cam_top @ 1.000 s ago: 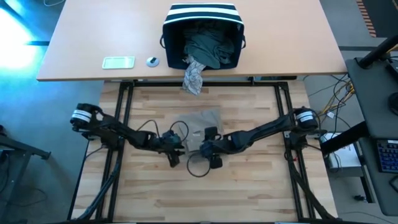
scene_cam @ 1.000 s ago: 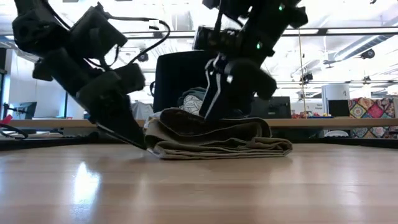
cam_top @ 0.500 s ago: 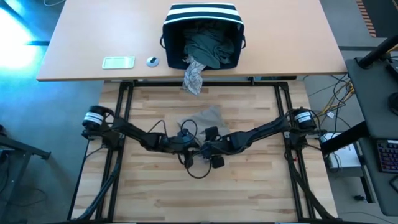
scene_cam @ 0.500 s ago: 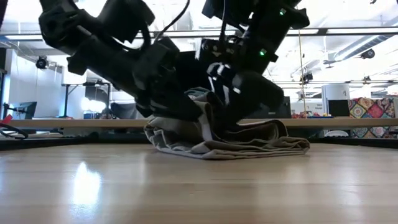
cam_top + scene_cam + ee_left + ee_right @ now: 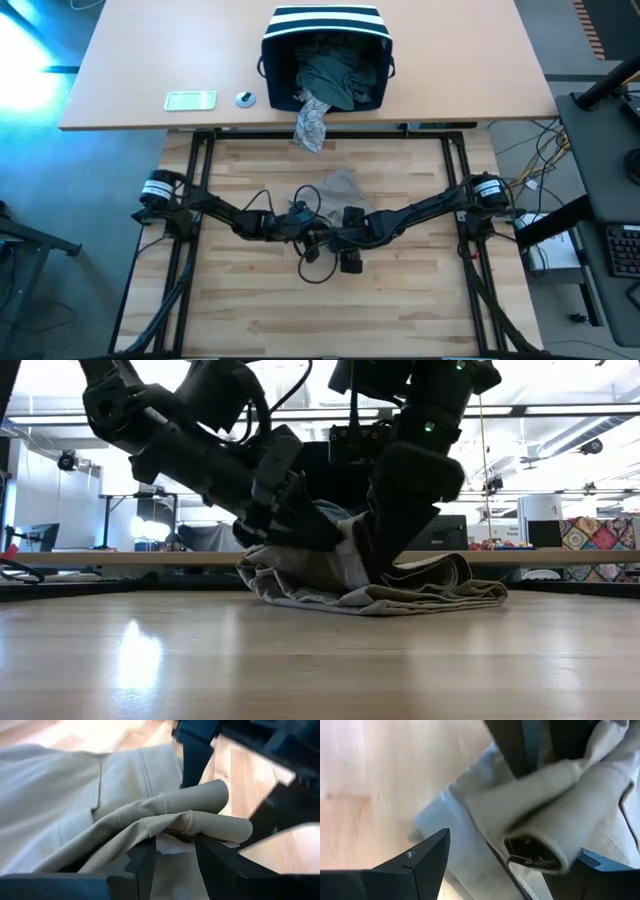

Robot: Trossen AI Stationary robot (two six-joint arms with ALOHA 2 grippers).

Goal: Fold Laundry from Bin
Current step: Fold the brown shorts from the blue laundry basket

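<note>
A tan garment (image 5: 338,185) lies bunched on the wooden table, its underside on the boards (image 5: 430,598). My left gripper (image 5: 312,228) is at its near side, shut on a fold of it (image 5: 175,861). My right gripper (image 5: 336,238) is close beside it, open, with its fingers either side of a rolled fold (image 5: 535,847). The navy striped bin (image 5: 325,18) lies on the far desk. A teal-green garment (image 5: 338,75) shows in the bin's mouth. A grey-white patterned garment (image 5: 312,125) hangs out over the desk's near edge. My left gripper pinches a folded, hemmed edge of the tan garment (image 5: 172,827) between its two fingers, several layers thick. The fingers come slanting down from the table's left (image 5: 300,530). The fold is raised a little, and the rest of the garment lies slack on the table. My right gripper comes down from above (image 5: 395,550) with the rolled fold between its open fingers (image 5: 422,862). I cannot tell whether they touch the cloth.
A small pale tray (image 5: 190,100) and a round object (image 5: 245,98) lie on the far desk, left of the bin. The two arms meet at the middle of the wooden table (image 5: 250,310). Bare boards lie toward the near edge and both sides.
My left gripper has gone toward the table's right edge and a little toward the far edge, up to the right gripper. It has drawn the tan garment's left part over the rest. The garment has bunched, and its right end has slid toward the table's right edge.
</note>
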